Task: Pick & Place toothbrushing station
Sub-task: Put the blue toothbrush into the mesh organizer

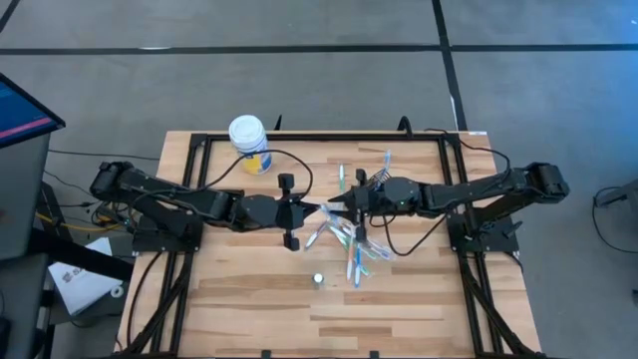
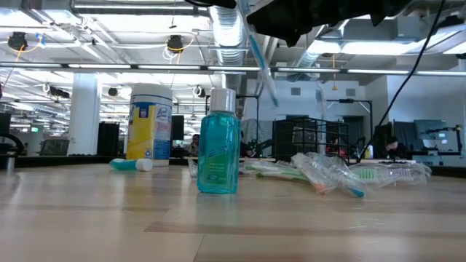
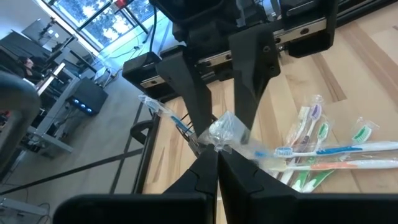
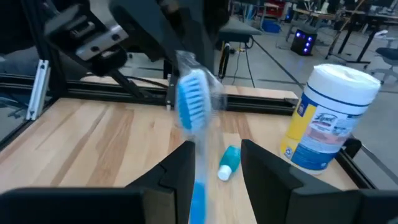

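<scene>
High view: both arms are seen meeting over the middle of the wooden slatted table [image 1: 249, 299], just beside the small black wire-mesh holder [image 1: 377, 180].

Left gripper [image 1: 321, 210]: fingers pinched fully together on the crinkled clear wrapper [image 3: 225, 132] of a packaged toothbrush, as shown in the left wrist view.

Right gripper [image 1: 344, 207]: fingers partly spread, with a blue-headed, blue-handled toothbrush [image 4: 193, 106] standing between them in the right wrist view; it is judged to be not yet gripped there, and the wrapped brush appears to be being handed from the left gripper to the right.

Remaining slim white, blue and green toothbrushes [image 1: 351, 247] are noted lying loose in a scatter on the table near the holder, on its front side; several are wrapped. One further brush [image 1: 342, 179] lies beside the holder. A small teal tube [image 2: 131, 164] lies on its side near the white-lidded yellow-and-blue jar [image 1: 249, 143], well apart from the holder. A teal bottle with silver cap [image 2: 219, 143] stands upright in front of the scatter.

Progress, as judged: early. A blue brush is in the holder. Still to be done: placing of the held brush, then the scattered brushes and the tube.
</scene>
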`<state>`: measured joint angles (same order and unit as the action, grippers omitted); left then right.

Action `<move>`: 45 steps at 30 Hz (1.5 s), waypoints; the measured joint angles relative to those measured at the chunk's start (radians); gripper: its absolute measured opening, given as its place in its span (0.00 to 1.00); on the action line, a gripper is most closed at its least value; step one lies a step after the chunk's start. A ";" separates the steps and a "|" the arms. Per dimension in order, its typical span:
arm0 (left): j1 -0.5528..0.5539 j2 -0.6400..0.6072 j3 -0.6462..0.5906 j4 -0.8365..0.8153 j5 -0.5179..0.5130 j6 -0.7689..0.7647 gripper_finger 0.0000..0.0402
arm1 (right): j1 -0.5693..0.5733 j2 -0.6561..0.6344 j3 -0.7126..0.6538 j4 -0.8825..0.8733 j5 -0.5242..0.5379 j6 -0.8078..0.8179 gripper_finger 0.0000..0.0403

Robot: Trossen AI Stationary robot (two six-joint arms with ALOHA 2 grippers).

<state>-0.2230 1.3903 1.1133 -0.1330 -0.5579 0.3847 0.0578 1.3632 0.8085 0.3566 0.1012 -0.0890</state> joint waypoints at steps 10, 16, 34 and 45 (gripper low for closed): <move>0.000 0.000 0.000 -0.001 0.000 0.000 0.00 | 0.000 0.001 0.000 -0.001 -0.002 0.002 0.30; 0.000 0.000 0.000 -0.001 0.001 0.000 0.00 | 0.001 0.076 0.019 0.061 -0.026 -0.015 0.30; 0.000 0.000 0.000 -0.007 0.001 0.000 0.00 | 0.002 0.122 0.118 -0.083 -0.026 -0.024 0.24; 0.000 0.000 0.000 -0.007 0.001 0.000 0.00 | 0.002 0.122 0.118 -0.082 -0.026 -0.026 0.04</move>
<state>-0.2230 1.3903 1.1133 -0.1396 -0.5571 0.3847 0.0593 1.4853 0.9264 0.2745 0.0750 -0.1154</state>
